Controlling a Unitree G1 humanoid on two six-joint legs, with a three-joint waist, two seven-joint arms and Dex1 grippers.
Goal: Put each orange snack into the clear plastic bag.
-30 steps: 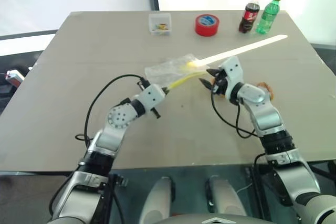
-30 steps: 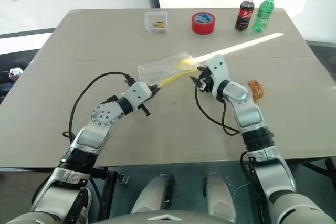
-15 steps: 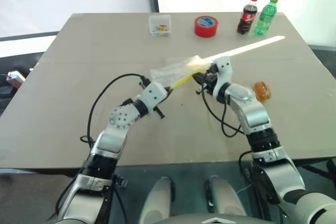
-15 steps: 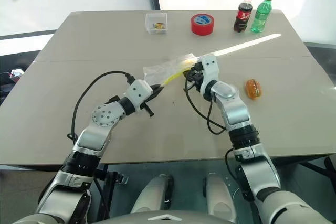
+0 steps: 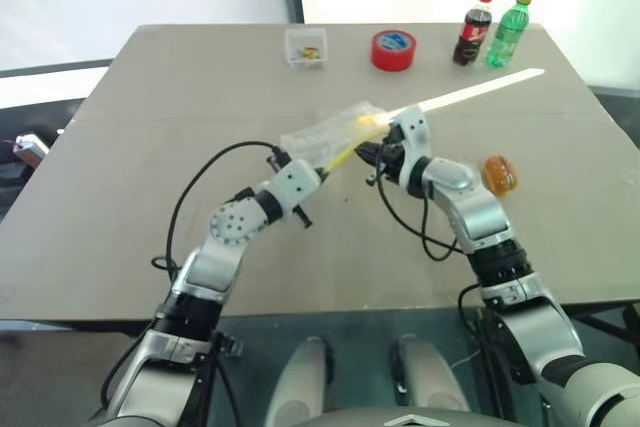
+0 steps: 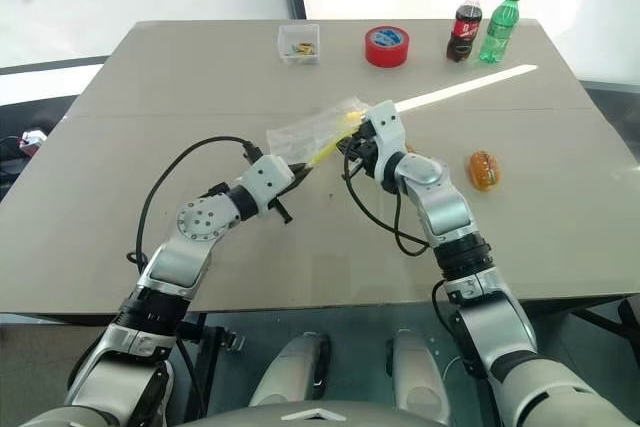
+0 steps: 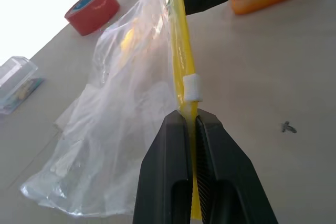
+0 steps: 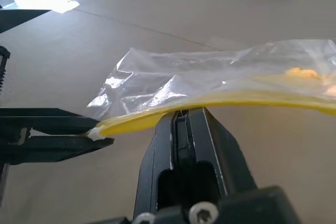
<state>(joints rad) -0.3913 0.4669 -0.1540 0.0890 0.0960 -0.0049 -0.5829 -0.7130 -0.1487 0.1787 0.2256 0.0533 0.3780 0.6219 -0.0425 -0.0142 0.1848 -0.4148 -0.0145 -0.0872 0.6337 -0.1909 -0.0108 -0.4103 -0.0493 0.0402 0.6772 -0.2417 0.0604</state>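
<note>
Only my left tool [image 7: 191,121] pinches tight the clear plastic bag's [image 7: 121,114] yellow strip [image 7: 182,61]; limp, slippery film, so grip there.

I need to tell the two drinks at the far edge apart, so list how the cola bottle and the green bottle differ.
The cola bottle is dark with a red cap and red label; the green bottle is see-through green with a yellow cap. The cola bottle stands nearer the red tape roll; the green bottle is nearer the table's right corner. Both stand upright, capped, side by side and much alike in size.
</note>
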